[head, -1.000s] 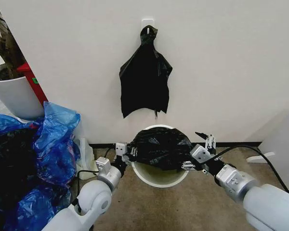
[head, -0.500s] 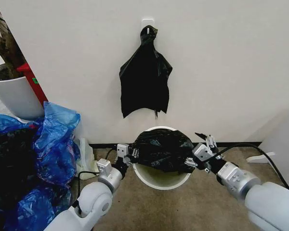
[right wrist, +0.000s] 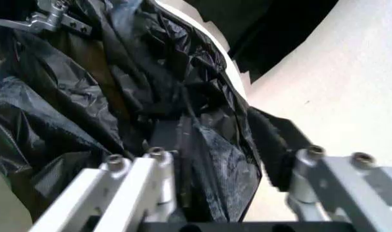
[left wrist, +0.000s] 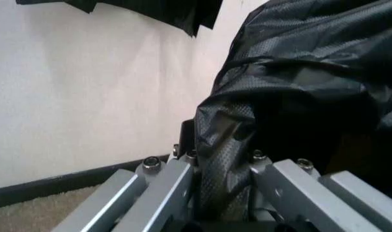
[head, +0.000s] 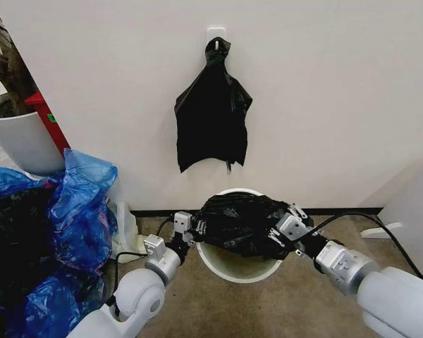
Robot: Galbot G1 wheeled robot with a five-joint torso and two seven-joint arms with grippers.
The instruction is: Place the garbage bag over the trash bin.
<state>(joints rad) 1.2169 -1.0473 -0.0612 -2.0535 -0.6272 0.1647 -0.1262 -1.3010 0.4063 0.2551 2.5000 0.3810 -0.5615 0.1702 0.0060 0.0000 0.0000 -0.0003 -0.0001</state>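
Observation:
The garbage bag [head: 238, 222] is a crinkly black sheet stretched between my two grippers, right over the mouth of the trash bin [head: 234, 273], a cream-white bucket on the carpet by the wall. The bin's back rim shows just above the bag; the front rim shows below it. My left gripper [head: 192, 229] is shut on the bag's left edge, and a fold of bag [left wrist: 225, 179] is pinched between its fingers. On the bag's right edge my right gripper [head: 280, 234] is closing, with bunched plastic [right wrist: 209, 159] filling the space between its fingers.
A bunch of black bags [head: 213, 120] hangs from a wall hook above the bin. Blue plastic bags [head: 77, 211] pile up at the left, behind them a white plant pot [head: 21, 141]. A white cabinet [head: 416, 211] stands at the right. Cables loop along my arms.
Both grippers have moved a little sideways with the bag, which still sits over the bin's mouth. The right gripper has also shifted slightly inward.

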